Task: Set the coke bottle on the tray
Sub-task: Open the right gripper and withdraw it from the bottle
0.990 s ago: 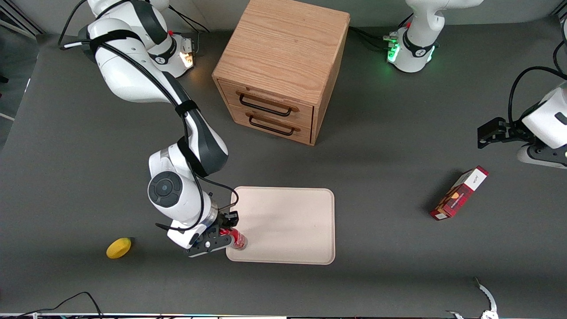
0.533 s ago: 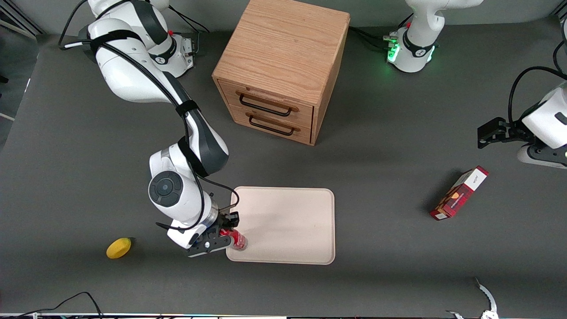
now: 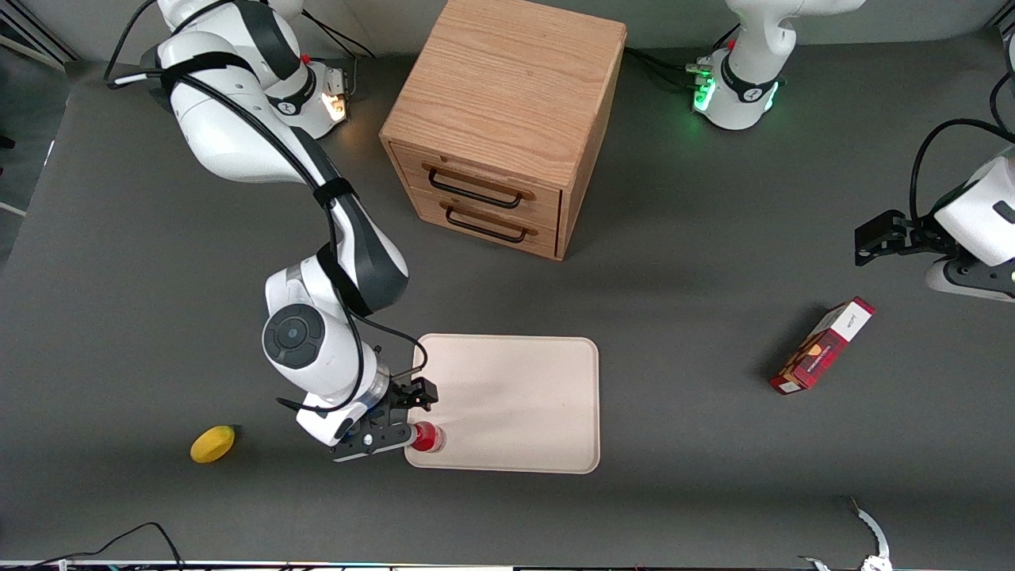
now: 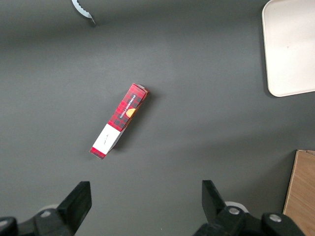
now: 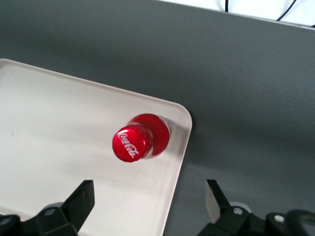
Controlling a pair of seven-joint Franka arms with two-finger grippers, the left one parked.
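Coke bottle [image 3: 427, 437] [image 5: 140, 138] is standing upright on the tray [image 3: 515, 396] [image 5: 59, 147], in the corner nearest the front camera toward the working arm's end; in the front view that is lower left of centre. It is small, glossy red plastic with a round red cap carrying white script lettering. The tray is flat, matte cream-beige, rectangular with rounded corners and a low rim. The gripper [image 3: 419, 415] [image 5: 150, 201] is hovering right over that tray corner, its black fingers [image 5: 81, 199] spread apart and gripping nothing; the bottle is sitting free, just below and between them, not touched. A smooth yellow lemon [image 3: 212, 443] is lying on the dark grey matte table [image 3: 714, 444], lower left in the front view. A grainy wooden drawer cabinet [image 3: 503, 119] with black handles is sitting top centre, and a red-and-white rectangular box [image 3: 822, 346] [image 4: 119, 120] is lying toward the parked arm's end.
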